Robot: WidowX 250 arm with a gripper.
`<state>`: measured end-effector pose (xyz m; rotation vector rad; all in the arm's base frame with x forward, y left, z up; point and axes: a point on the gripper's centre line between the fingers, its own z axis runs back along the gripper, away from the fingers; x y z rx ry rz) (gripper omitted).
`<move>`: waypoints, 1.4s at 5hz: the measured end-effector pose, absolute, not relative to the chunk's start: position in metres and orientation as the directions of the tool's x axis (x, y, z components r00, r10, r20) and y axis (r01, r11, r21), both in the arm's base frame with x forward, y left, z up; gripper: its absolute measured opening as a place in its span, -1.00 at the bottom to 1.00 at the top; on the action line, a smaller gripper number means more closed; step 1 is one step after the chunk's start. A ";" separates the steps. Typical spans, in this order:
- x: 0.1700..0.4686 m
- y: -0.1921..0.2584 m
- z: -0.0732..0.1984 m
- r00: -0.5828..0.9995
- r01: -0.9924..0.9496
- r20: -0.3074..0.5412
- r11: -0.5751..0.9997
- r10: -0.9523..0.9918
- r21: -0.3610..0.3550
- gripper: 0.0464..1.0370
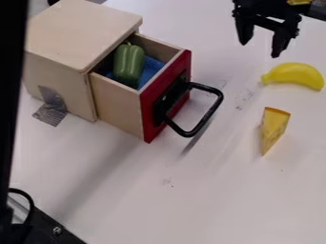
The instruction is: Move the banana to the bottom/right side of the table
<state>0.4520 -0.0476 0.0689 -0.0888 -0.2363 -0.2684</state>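
One gripper (261,44), spread wide, hangs near the banana (294,75)! Cheese wedge (274,128) close by, and what looks like a green pepper (129,64) sits in the open drawer (117,107).

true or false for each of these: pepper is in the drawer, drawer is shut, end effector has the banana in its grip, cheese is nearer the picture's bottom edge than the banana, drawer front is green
1. The pepper is in the drawer. True.
2. The drawer is shut. False: it stands open, out from the wooden box.
3. The end effector has the banana in its grip. False: its fingers are apart with nothing between them, and the banana lies on the table.
4. The cheese is nearer the picture's bottom edge than the banana. True.
5. The drawer front is green. False: it is red.
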 end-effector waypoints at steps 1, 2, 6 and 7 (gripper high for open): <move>0.475 -0.050 0.054 0.883 0.424 0.239 0.905 -0.404 -0.037 0.92; 0.493 -0.058 0.039 0.836 0.519 0.211 0.855 -0.506 -0.007 0.92; 0.490 -0.109 0.028 0.701 0.699 0.166 0.715 -0.694 0.037 0.92; 0.490 -0.108 0.014 0.733 0.674 0.102 0.738 -0.673 0.032 0.82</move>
